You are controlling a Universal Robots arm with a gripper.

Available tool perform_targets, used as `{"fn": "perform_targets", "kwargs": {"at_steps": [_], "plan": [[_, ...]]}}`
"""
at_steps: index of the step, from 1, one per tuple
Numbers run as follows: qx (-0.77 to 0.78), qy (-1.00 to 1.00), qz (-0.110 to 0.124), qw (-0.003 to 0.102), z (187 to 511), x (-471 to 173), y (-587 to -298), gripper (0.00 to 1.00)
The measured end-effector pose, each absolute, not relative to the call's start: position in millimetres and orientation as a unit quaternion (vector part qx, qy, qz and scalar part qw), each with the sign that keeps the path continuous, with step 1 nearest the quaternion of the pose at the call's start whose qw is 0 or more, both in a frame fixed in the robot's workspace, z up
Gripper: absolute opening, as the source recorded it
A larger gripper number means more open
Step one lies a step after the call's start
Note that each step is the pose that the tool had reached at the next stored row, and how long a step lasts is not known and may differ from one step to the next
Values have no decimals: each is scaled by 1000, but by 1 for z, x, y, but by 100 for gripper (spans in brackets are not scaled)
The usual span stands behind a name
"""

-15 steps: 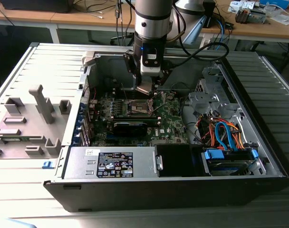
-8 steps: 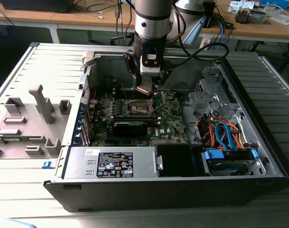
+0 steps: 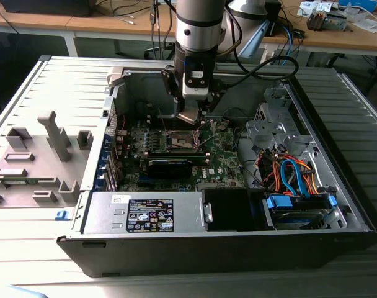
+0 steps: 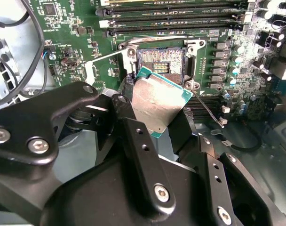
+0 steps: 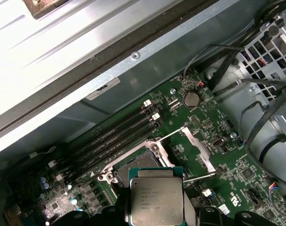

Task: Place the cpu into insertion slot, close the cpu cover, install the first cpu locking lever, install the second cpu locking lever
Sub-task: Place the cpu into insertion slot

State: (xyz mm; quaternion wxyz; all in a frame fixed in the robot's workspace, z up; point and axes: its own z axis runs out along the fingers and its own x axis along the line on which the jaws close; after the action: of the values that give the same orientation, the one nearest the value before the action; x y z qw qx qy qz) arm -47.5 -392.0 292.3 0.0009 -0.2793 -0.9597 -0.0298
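The cpu point(image 4: 159, 106) is what I check first: it is pinched by its edges between the two black fingers point(image 4: 136, 141) of my gripper point(image 4: 158, 123), with its silver-grey top facing both wrist cameras and a green rim showing round it. It hangs just above the insertion slot point(image 4: 162, 63) and is not seated in it. The slot's dark centre lies bare, and in the first wrist view the cpu point(image 5: 157, 202) overlaps the near edge of the insertion slot point(image 5: 136, 165). The cpu cover point(image 5: 198, 148) is swung open beside the slot, and a thin locking lever point(image 4: 208, 112) angles away from the slot's corner. Beyond the slot run the long memory sockets point(image 4: 180, 10). In the exterior view the gripper point(image 3: 191, 117) is down inside the open computer case point(image 3: 207, 254), over the green motherboard point(image 3: 226, 158), with the grey power supply point(image 3: 145, 214) along the near wall and blue cables point(image 3: 294, 174) toward the exterior view's right
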Motion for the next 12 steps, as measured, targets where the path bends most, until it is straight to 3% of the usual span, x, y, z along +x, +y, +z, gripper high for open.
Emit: {"fn": "perform_targets", "kwargs": {"at_steps": [12], "plan": [[-286,-958,-30,1,292,-47,-392,55]]}}
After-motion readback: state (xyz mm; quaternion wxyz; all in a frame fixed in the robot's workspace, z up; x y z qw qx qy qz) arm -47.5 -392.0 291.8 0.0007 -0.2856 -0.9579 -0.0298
